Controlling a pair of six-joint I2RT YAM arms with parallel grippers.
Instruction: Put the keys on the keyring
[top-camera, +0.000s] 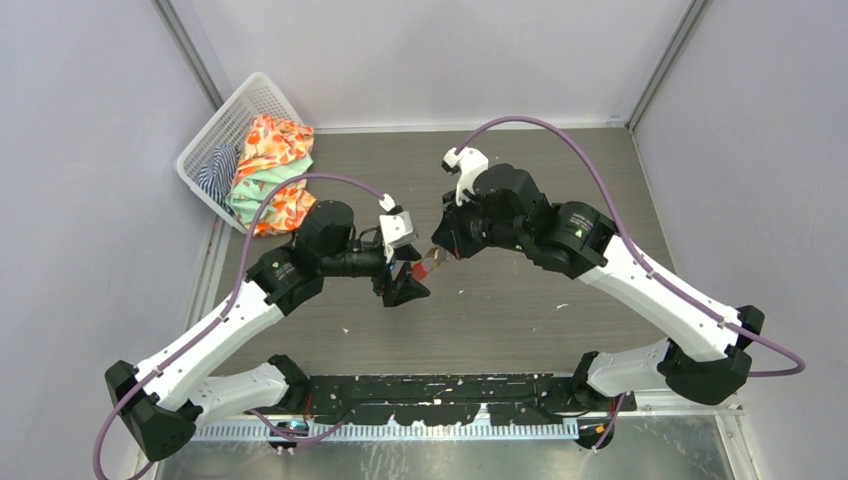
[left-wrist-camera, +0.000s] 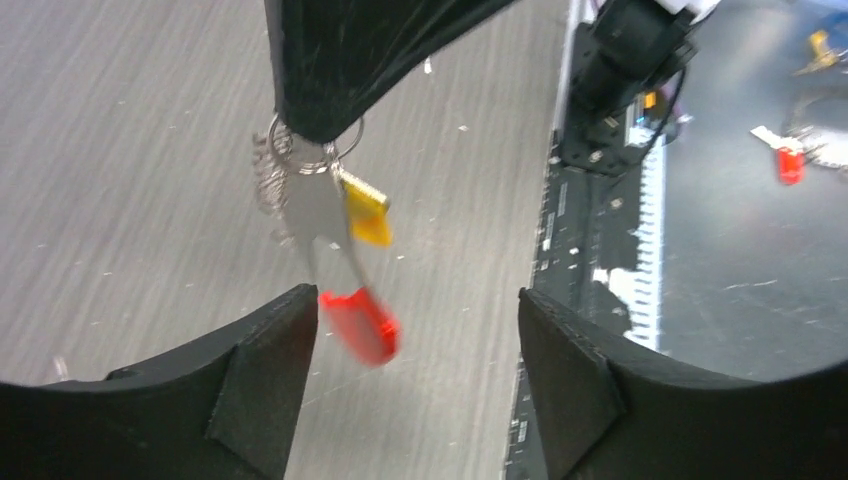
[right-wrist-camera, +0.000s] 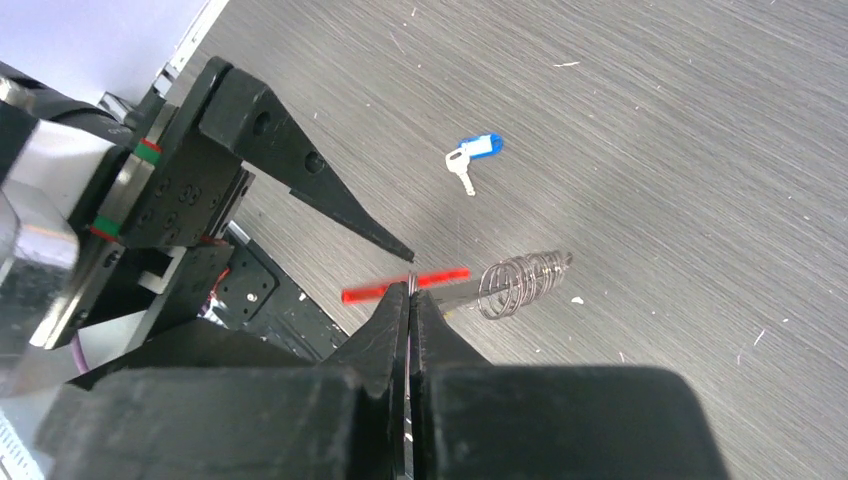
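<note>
1. Two fingers of my left gripper spread wide, holding nothing, close to the dangling keyring.
2. Its red tag hangs near the gap between them; the yellow key seems threaded on, though blur leaves me unsure.
3. My right gripper pinches the keyring from above, jaws fully closed.
4. The blue key lies apart on the table.

Bare grey wood-grain tabletop surrounds the small blue-headed metal key; only the left gripper's black pointed finger hangs near it.
</note>
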